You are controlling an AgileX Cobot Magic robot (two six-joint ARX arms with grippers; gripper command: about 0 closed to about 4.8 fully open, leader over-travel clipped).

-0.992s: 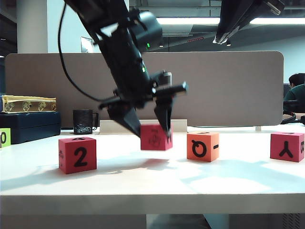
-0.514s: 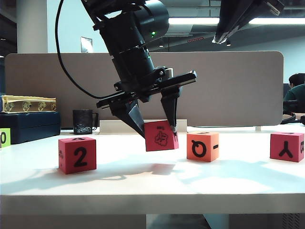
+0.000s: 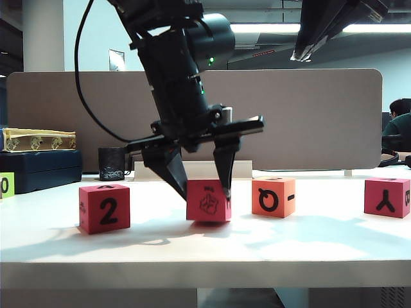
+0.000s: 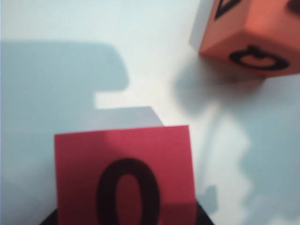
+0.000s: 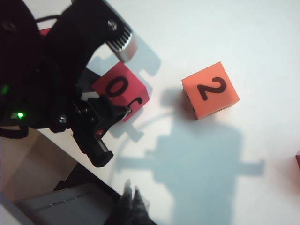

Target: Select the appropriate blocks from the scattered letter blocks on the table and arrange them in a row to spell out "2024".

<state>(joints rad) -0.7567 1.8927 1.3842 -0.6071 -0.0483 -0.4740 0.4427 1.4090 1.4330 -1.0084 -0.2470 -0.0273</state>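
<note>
The blocks: the left gripper (image 3: 204,185) pinches the zero-topped pink block (image 3: 209,201) at three o'clock of the 2 block (image 3: 104,208); next, release squarely. Right gripper (image 5: 132,199), fingers pressed together, waits overhead.

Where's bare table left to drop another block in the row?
Widest gap: between the orange block and the pink Y block at the right. The front strip of the table is bare too. Crowded: the left gripper straddles the middle pink block, with only narrow gaps to the 2 block and the orange one.
</note>
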